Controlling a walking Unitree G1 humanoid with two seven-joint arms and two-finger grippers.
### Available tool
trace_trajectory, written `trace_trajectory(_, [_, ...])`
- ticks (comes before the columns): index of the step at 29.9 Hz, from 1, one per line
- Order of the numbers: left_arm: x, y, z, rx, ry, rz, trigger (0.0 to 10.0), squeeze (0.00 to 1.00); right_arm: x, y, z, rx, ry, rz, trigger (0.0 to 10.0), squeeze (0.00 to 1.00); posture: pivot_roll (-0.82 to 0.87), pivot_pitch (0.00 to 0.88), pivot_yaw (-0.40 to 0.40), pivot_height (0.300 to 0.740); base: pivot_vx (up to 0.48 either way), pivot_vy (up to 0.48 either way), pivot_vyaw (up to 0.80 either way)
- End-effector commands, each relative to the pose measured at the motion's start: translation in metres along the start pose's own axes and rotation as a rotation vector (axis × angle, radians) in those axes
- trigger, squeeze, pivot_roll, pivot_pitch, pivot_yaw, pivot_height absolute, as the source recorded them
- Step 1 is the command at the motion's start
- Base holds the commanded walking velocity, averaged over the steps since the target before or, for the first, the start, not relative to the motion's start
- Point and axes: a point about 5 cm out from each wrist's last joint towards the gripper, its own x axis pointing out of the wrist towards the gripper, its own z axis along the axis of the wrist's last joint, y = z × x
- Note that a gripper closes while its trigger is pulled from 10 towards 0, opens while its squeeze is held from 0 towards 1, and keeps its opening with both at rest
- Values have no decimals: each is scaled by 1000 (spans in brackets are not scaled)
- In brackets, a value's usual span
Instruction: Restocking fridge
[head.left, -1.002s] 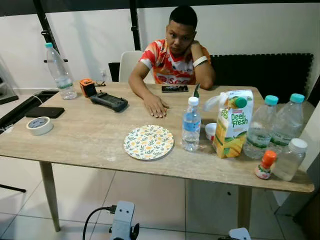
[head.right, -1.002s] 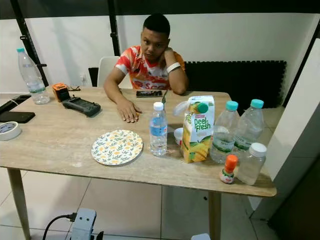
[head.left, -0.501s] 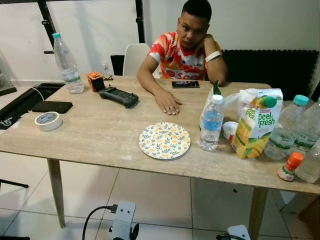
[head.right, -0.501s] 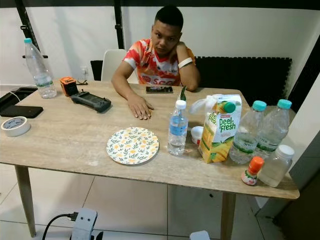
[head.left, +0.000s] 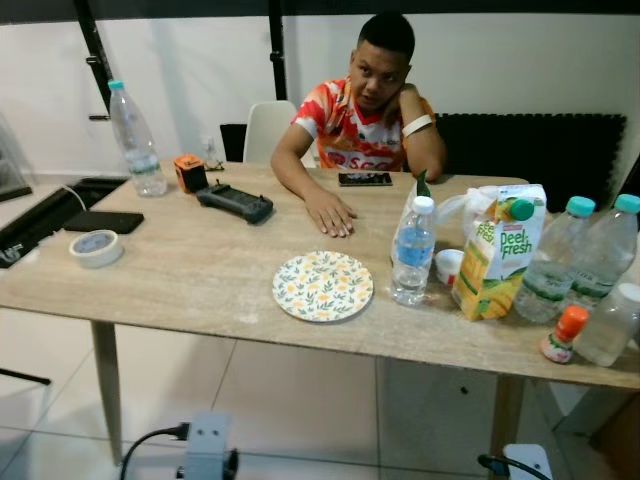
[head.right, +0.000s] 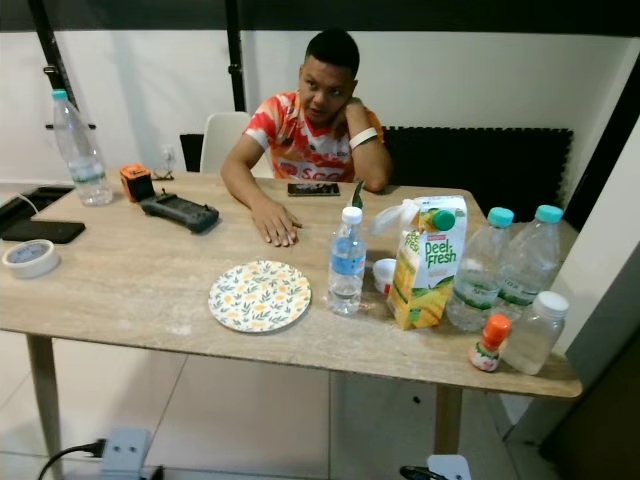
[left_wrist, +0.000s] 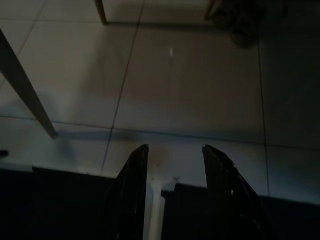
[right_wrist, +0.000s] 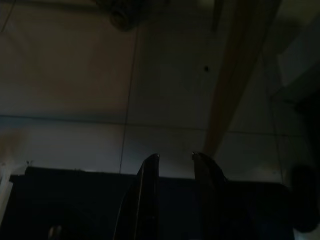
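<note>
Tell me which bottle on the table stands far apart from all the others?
The tall clear bottle with the teal cap, at the table's far left corner beside the orange box. The rest cluster around the juice carton at the right.

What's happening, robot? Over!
Left gripper and right gripper both open, hanging low over floor. Juice carton and water bottle untouched on table. Person seated behind.

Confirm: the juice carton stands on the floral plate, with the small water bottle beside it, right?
Not quite. The juice carton stands on the bare table, not on the plate; the small water bottle stands between the two. The left eye view shows this.
</note>
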Motion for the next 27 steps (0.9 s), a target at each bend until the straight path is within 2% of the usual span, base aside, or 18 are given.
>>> trace_trajectory(1, [-4, -5, -16, -27, 68, -15, 10000, 0, 0, 12, -10, 3, 49, 35, 10000, 0, -20, 49, 36, 740, 0, 0, 0])
trace_trajectory(2, [-6, -15, -19, 51, 68, -95, 10000, 0, 1, 23, -11, -44, 62, 75, 10000, 0, -22, 45, 37, 740, 0, 0, 0])
trace_trajectory(3, [-7, -22, -21, 91, 71, -143, 10000, 0, 2, 31, -11, -62, 67, 101, 10000, 0, -16, 36, 32, 740, 0, 0, 0])
trace_trajectory(6, [-7, -31, -22, 139, 91, -186, 10000, 0, 4, 48, -11, -126, 76, 160, 10000, 0, -5, 38, 27, 740, 0, 0, 0])
trace_trajectory(10, [-8, -43, -24, 201, 97, -259, 10000, 0, 3, 52, -14, -145, 88, 168, 10000, 0, -9, 36, 25, 740, 0, 0, 0])
trace_trajectory(14, [-7, -43, -23, 97, 98, -183, 10000, 0, 0, 45, -23, -148, 117, 141, 10000, 0, 0, 38, 26, 740, 0, 0, 0])
trace_trajectory(18, [-7, -41, -25, 75, 113, -160, 10000, 0, -1, 43, -25, -148, 123, 133, 10000, 0, 0, 44, 29, 740, 0, 0, 0])
trace_trajectory(20, [-7, -34, -27, 27, 134, -122, 10000, 0, -4, 38, -31, -151, 137, 120, 10000, 0, 1, 42, 36, 740, 0, 0, 0])
trace_trajectory(27, [-7, -32, -29, 33, 153, -136, 10000, 0, -6, 36, -35, -145, 149, 108, 10000, 0, 1, 37, 42, 740, 0, 0, 0])
